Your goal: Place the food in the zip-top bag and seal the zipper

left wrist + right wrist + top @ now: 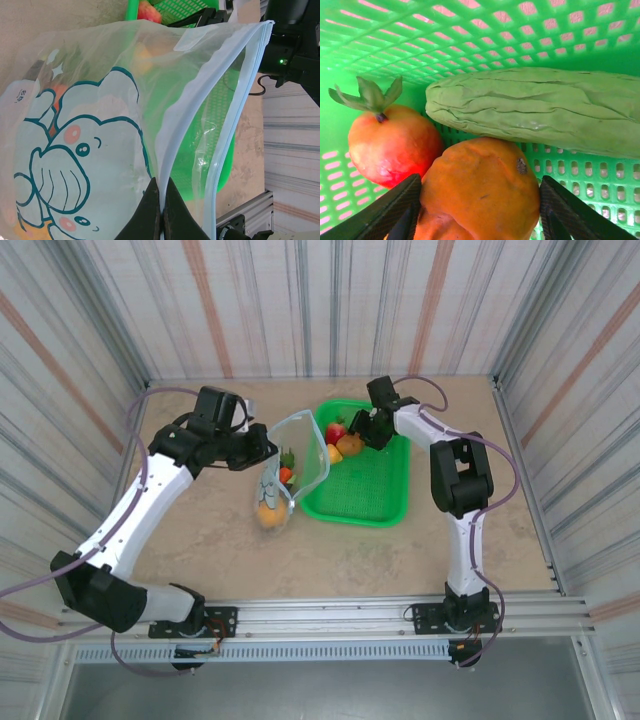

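The clear zip-top bag (292, 462) with its elephant print (85, 150) stands open beside the green basket (365, 490). My left gripper (162, 197) is shut on the left side of the bag's mouth, next to the light-blue zipper (241, 112). An orange piece (268, 510) and a red-and-green piece (287, 473) lie inside the bag. In the basket's far left corner my right gripper (480, 200) has its fingers (395, 210) pressed against both sides of the orange-brown potato (480, 190). A red apple (390, 145) and a long pale-green vegetable (535, 110) lie against the potato.
The green basket's mesh wall (470, 35) rises close behind the food. A yellow piece (333, 452) lies by the basket's left rim. Striped walls enclose the table, and bare tabletop (400, 560) shows in front of the basket.
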`<action>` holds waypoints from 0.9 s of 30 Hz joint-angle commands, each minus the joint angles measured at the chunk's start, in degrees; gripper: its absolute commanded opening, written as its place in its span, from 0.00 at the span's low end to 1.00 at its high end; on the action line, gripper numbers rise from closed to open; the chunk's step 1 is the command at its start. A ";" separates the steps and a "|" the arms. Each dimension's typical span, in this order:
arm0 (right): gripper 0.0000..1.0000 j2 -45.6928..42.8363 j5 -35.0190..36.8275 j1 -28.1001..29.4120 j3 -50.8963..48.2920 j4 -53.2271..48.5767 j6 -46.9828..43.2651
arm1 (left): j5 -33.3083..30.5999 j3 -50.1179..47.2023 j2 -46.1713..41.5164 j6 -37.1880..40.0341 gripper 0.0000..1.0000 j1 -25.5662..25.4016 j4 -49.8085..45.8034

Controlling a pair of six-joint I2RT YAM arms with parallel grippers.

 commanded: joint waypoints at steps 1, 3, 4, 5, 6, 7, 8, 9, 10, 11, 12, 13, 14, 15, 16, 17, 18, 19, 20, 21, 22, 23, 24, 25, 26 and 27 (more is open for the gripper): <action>0.57 0.52 -1.90 -0.48 -1.75 1.05 1.03 | 0.22 0.34 0.53 0.64 0.00 0.59 0.22; 0.51 -0.38 -1.98 -0.84 -2.59 1.13 0.56 | 0.15 0.45 0.62 0.73 0.00 0.67 0.16; 0.50 -1.01 -1.77 -1.06 -3.10 1.33 0.35 | 0.09 0.61 0.69 0.81 0.00 0.67 0.20; 0.49 -1.84 -1.67 -1.31 -3.57 1.48 0.22 | 0.08 0.77 0.79 0.82 0.00 0.67 0.14; 0.48 -2.64 -1.63 -1.55 -3.99 1.57 0.19 | 0.09 1.03 0.93 0.90 0.00 0.67 0.08; 0.48 -3.65 -1.51 -1.79 -4.45 1.82 0.07 | 0.05 1.18 0.97 0.86 0.00 0.67 0.10; 0.48 -4.66 -1.35 -1.95 -4.85 2.09 -0.06 | 0.01 1.37 1.05 0.91 0.00 0.64 0.09; 0.48 -5.66 -1.21 -2.02 -5.19 2.25 -0.07 | 0.00 1.39 1.10 0.99 0.00 0.65 0.09; 0.48 -6.79 -1.11 -2.04 -5.46 2.35 -0.32 | -0.15 1.64 1.15 0.99 0.00 0.67 -0.05; 0.48 -7.94 -0.68 -2.04 -5.57 2.30 -0.44 | -0.11 1.74 1.14 1.19 0.00 0.63 -0.02; 0.48 -8.94 -0.44 -1.96 -5.64 2.21 -0.50 | -0.17 1.75 1.25 1.34 0.00 0.67 -0.01; 0.48 -10.05 0.01 -1.76 -5.62 1.94 -0.83 | -0.31 1.80 1.32 1.38 0.00 0.67 -0.04; 0.48 -11.26 0.67 -1.46 -5.55 1.40 -1.06 | -0.51 2.09 1.40 1.35 0.00 0.67 -0.24; 0.48 -12.50 1.41 -1.25 -5.65 0.88 -1.13 | -0.60 2.27 1.51 1.40 0.00 0.76 -0.27; 0.48 -13.90 2.16 -0.84 -5.84 0.43 -1.28 | -0.68 2.49 1.66 1.36 0.00 0.76 -0.24; 0.48 -15.41 3.05 -0.37 -6.05 -0.36 -1.46 | -0.70 2.79 1.80 1.35 0.00 0.76 -0.22; 0.48 -16.82 3.92 0.00 -6.26 -1.05 -1.64 | -0.78 2.94 1.94 1.35 0.00 0.76 -0.23; 0.48 -18.39 4.94 0.60 -6.56 -1.83 -2.11 | -0.85 3.10 2.07 1.26 0.00 0.78 -0.13; 0.48 -20.11 6.20 1.19 -6.95 -2.40 -2.57 | -0.75 3.16 2.19 0.97 0.00 0.85 -0.11; 0.48 -21.67 6.98 1.61 -7.32 -2.83 -2.92 | -0.55 3.11 2.27 0.67 0.00 0.93 0.14; 0.48 -23.35 7.58 1.97 -7.58 -3.29 -3.10 | -0.24 3.14 2.42 0.24 0.00 0.98 0.46; 0.48 -24.94 8.06 2.30 -7.78 -3.64 -3.25 | 0.02 3.15 2.64 -0.12 0.00 1.02 0.73; 0.48 -26.81 8.77 2.87 -8.10 -4.01 -3.49 | 0.48 3.28 2.83 -0.47 0.00 1.01 0.86; 0.48 -28.71 9.45 3.39 -8.36 -4.29 -3.82 | 0.92 3.47 3.18 -0.76 0.00 1.11 1.04; 0.48 -30.43 10.06 3.92 -8.53 -4.61 -4.14 | 1.29 3.66 3.46 -1.01 0.00 1.11 1.09; 0.48 -32.55 10.78 4.55 -8.86 -4.64 -4.77 | 1.56 3.97 3.75 -1.33 0.00 1.09 1.12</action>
